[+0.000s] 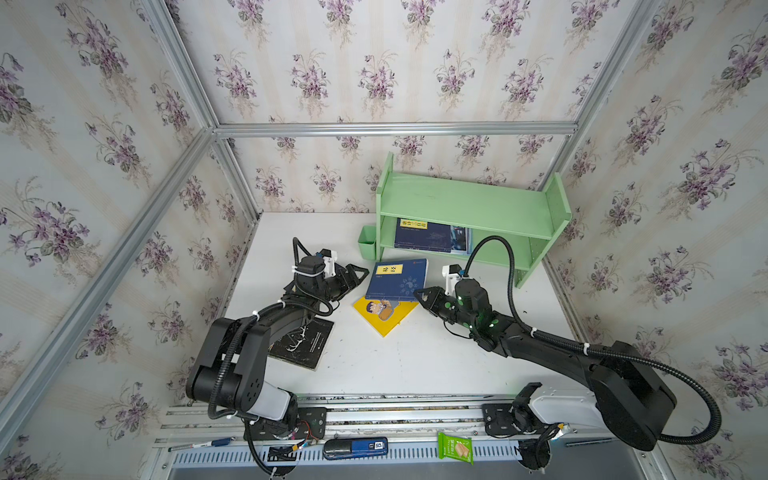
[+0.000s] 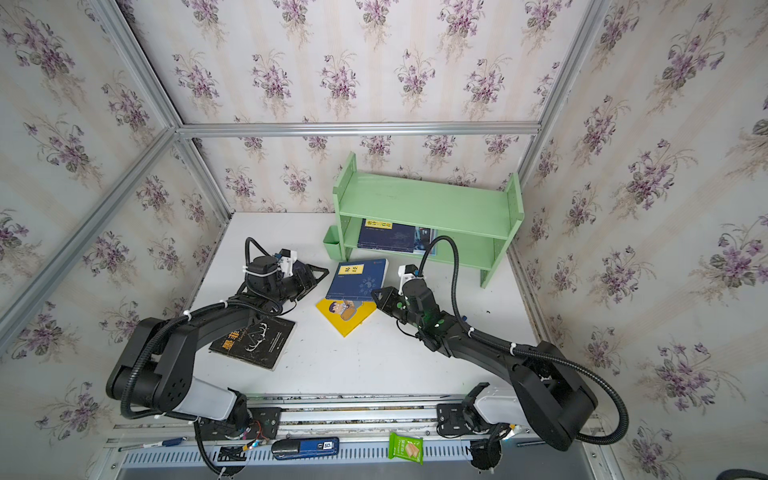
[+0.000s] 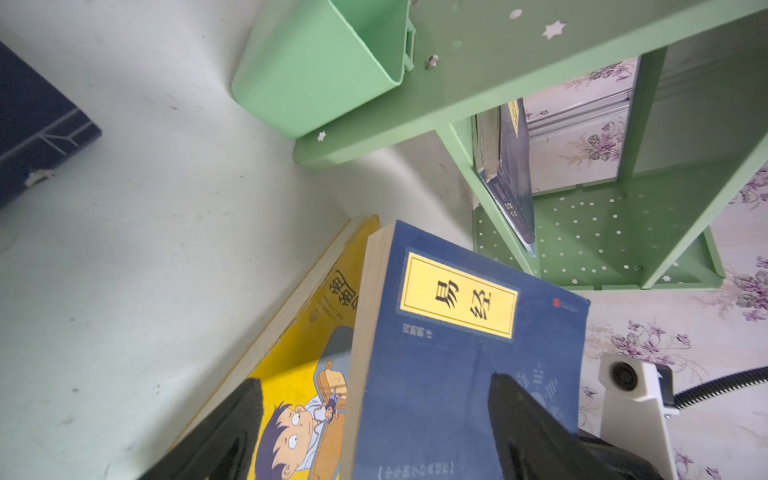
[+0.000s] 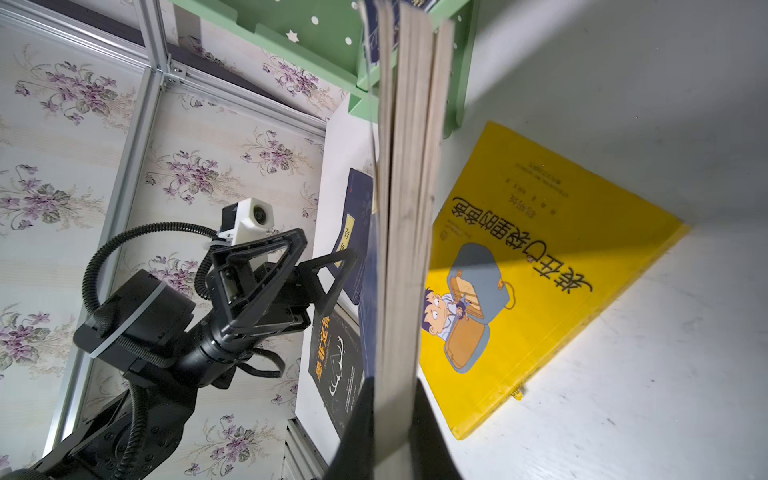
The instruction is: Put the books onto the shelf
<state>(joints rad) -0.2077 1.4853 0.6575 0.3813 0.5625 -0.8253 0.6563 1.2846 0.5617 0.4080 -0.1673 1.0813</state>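
My right gripper (image 1: 418, 293) (image 4: 392, 395) is shut on the edge of a navy book with a yellow label (image 1: 397, 279) (image 2: 357, 279) (image 3: 457, 353), held tilted over the yellow cartoon book (image 1: 384, 315) (image 4: 540, 270) on the table. My left gripper (image 1: 356, 283) (image 3: 374, 386) is open at the navy book's left side, its fingers either side of the book's edge without closing on it. A black book (image 2: 253, 340) lies partly under the left arm. Another navy book (image 3: 33, 124) lies on the table by the left gripper. The green shelf (image 1: 469, 203) holds books (image 1: 424, 237) on its lower tier.
A small green cup (image 1: 368, 245) hangs on the shelf's left side. Along the front rail lie a marker pen (image 1: 199, 444), a blue-and-black device (image 1: 355, 448) and a green snack packet (image 1: 455, 448). Wallpapered walls and aluminium posts enclose the white table (image 1: 415, 365).
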